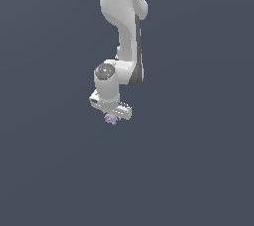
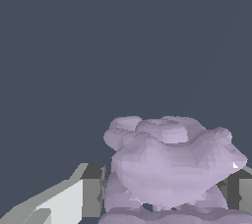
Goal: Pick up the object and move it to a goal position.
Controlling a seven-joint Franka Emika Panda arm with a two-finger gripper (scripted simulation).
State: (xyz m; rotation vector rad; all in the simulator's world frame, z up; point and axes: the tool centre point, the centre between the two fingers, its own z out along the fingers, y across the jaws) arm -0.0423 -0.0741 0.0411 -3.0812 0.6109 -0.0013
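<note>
The object (image 1: pixel 110 119) is a tiny pale lilac knobbly clump sitting directly under the white gripper (image 1: pixel 112 115) in the middle of the exterior view. In the wrist view the object (image 2: pixel 167 161) fills the space between the two dark-padded fingers (image 2: pixel 92 191), and both pads touch its sides. The gripper (image 2: pixel 165 193) is shut on the object. The lower part of the clump is cut off by the edge of the wrist view.
The white arm (image 1: pixel 124 27) comes down from the top of the exterior view. A plain dark grey-blue surface (image 1: pixel 198 160) surrounds the gripper on all sides.
</note>
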